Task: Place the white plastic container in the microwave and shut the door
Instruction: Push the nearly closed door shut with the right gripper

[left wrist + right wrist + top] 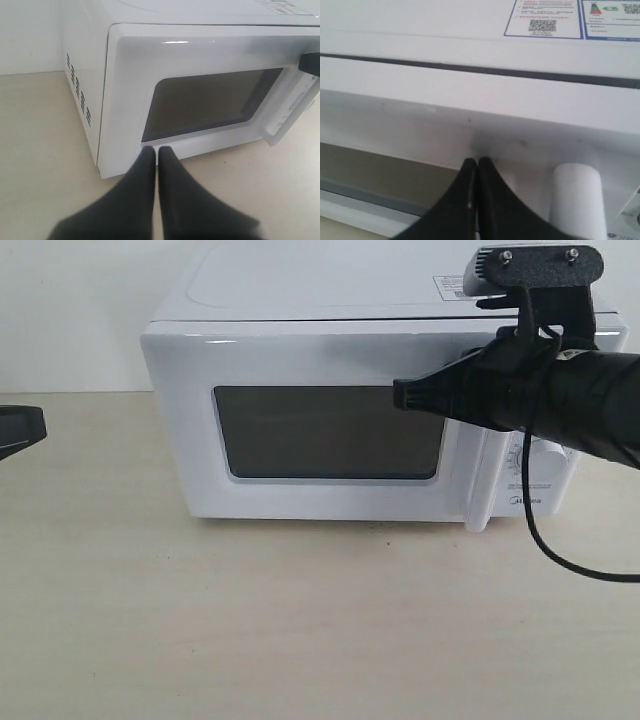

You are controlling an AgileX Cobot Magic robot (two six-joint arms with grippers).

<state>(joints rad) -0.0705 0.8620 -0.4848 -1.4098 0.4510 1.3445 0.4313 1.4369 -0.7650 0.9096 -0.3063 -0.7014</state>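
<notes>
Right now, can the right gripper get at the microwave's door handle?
Probably yes: the right gripper sits shut against the closed door, beside the white bar handle, with nothing between them.

The right gripper was black and pointy. A thin black cable looped under its arm. The top plate had two shiny screws.

A pale beige, faintly wood-grained table carries one thing, a large white microwave, which stands flat on it. Bare table surface stretches in front of the microwave and to both its sides, with a tiny dark speck just before its front edge.
</notes>
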